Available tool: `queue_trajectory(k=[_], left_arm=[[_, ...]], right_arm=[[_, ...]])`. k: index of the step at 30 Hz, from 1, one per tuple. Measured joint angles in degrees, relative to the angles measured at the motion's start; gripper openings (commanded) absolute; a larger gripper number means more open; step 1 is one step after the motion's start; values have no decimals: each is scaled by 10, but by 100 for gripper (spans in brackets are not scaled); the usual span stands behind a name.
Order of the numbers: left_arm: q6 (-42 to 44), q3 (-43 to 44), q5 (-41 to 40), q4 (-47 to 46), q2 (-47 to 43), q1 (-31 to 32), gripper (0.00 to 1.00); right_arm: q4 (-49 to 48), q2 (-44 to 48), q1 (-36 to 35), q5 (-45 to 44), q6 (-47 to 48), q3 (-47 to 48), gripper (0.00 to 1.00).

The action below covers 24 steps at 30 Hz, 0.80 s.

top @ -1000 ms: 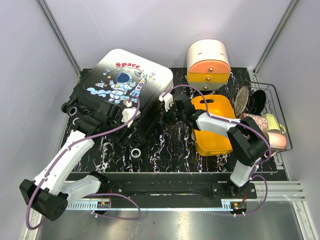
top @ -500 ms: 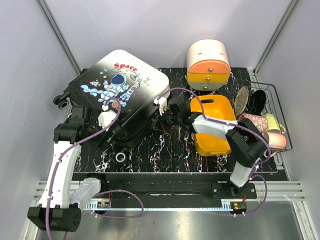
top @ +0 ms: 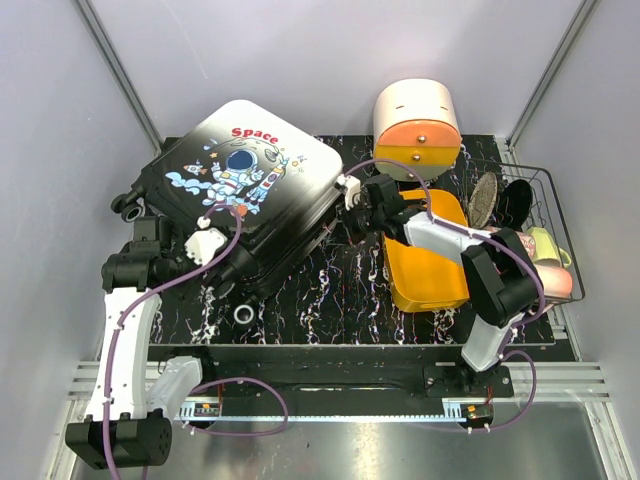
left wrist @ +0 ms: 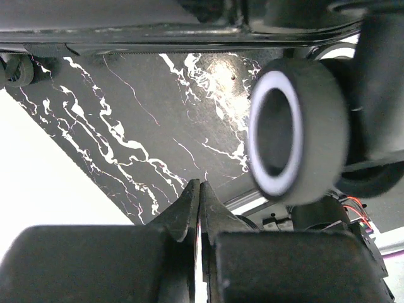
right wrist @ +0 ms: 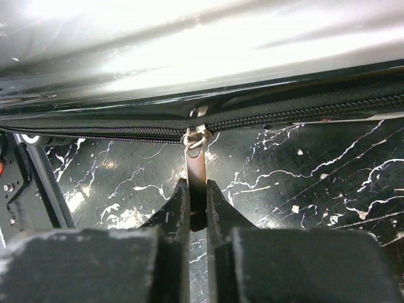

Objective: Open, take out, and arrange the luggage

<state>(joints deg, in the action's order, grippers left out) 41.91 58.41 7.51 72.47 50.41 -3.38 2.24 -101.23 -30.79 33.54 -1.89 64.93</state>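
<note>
The luggage [top: 245, 185] lies tilted on the black marbled mat [top: 340, 290], astronaut print facing up. My right gripper [right wrist: 197, 188] is shut on the metal zipper pull [right wrist: 197, 165], which hangs from the closed zipper [right wrist: 297, 112] along the shell's right edge. From above, this gripper [top: 352, 193] sits at the luggage's right corner. My left gripper [left wrist: 199, 187] is shut with nothing between its fingers. It sits low beside a white-rimmed luggage wheel [left wrist: 295, 130], by the luggage's near-left edge [top: 232, 272].
An orange tray [top: 428, 262] lies under my right arm. A white-and-orange drawer box [top: 417, 126] stands at the back. A wire basket [top: 548, 212] with cups and other items is at the right. Another wheel [top: 243, 314] sits near the front.
The luggage's near end has swung left. My left arm moved left with it and its gripper closed. My right gripper kept the zipper pull and stayed about where it was.
</note>
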Motion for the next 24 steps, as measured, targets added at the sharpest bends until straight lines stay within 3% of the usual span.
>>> queue_trajectory(k=[2,6,11,18,24], left_arm=[[1,0,0,-3,3,-1,0],[0,1,4,-5,10,-1,2],[-6,4,14,-6,10,-1,4],[-24,19,41,-3,10,-1,7],[-28,41,82,9,10,-1,14]], right_arm=[[11,-2,9,13,-5,7,55],[21,-2,30,0,-7,14,59],[5,1,38,-42,-7,8,74],[-45,13,19,-58,-1,-12,74],[-81,9,0,-37,36,-12,65]])
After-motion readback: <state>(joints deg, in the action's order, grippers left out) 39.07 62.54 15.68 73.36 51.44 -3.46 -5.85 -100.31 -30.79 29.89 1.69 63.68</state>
